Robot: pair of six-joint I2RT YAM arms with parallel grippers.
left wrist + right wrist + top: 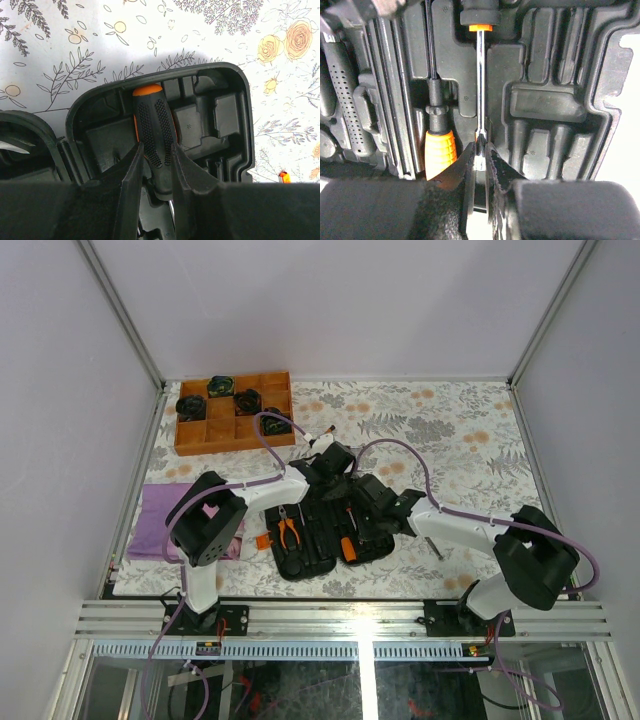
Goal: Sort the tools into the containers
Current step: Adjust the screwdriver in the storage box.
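Note:
The black tool case point(318, 562) lies open in the middle of the table. A screwdriver with a black, orange-capped handle point(152, 127) lies over a moulded slot in the case's half point(227, 107). My left gripper point(157, 152) is shut on that handle. My right gripper point(480, 150) is shut on the tip of the same screwdriver's steel shaft point(480, 90), just above the case floor point(547, 105). An orange-handled screwdriver point(439, 152) sits in the neighbouring slot. Orange-handled pliers point(288, 531) lie in the case's left half. Both grippers point(330, 457) point(368, 496) meet over the case.
A brown wooden compartment tray point(222, 428) with several dark objects stands at the back left. A purple cloth point(160, 520) lies left of the case. A thin tool point(436, 549) lies on the patterned cloth right of the case. A small orange piece point(284, 176) rests beside the case.

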